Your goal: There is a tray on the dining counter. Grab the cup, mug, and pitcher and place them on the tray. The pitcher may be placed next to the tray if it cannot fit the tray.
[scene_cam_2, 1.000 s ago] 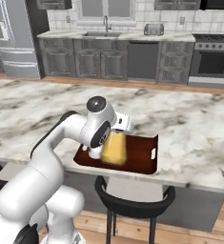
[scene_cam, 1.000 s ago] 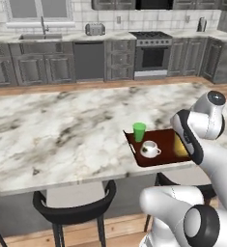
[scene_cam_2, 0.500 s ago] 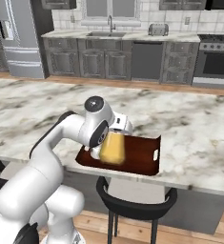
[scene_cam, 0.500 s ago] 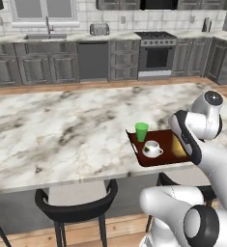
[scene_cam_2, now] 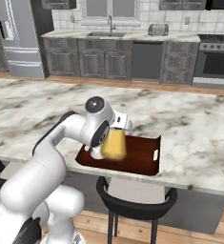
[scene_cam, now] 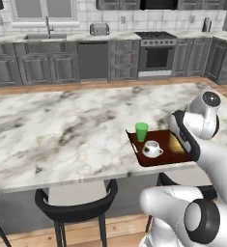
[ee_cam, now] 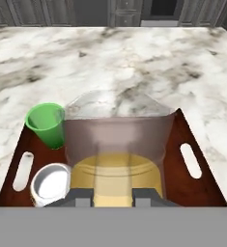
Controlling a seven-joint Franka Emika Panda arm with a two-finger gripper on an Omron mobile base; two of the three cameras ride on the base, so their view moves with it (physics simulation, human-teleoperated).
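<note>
On the marble dining counter [scene_cam: 62,130] near its front edge lies the dark red-brown tray [scene_cam: 135,146] [scene_cam_2: 144,159] [ee_cam: 187,181]. The green cup [scene_cam: 142,131] [ee_cam: 47,124] and the white mug [scene_cam: 152,149] [ee_cam: 51,182] stand on the tray's left part. My gripper [ee_cam: 113,198] [scene_cam_2: 117,128] is shut on the handle of the amber pitcher [ee_cam: 117,144] [scene_cam_2: 114,145] [scene_cam: 177,143], which sits over the tray's middle, right of the cup and mug. I cannot tell whether its base touches the tray.
Black stools [scene_cam: 76,202] [scene_cam_2: 137,205] stand under the counter's front edge. Bare marble [scene_cam_2: 194,143] spreads around the tray on three sides. Grey cabinets, a sink and a stove [scene_cam: 156,53] line the far wall.
Both base views have shifted slightly with the base. The gripper keeps its hold on the pitcher over the tray; cup and mug have not moved.
</note>
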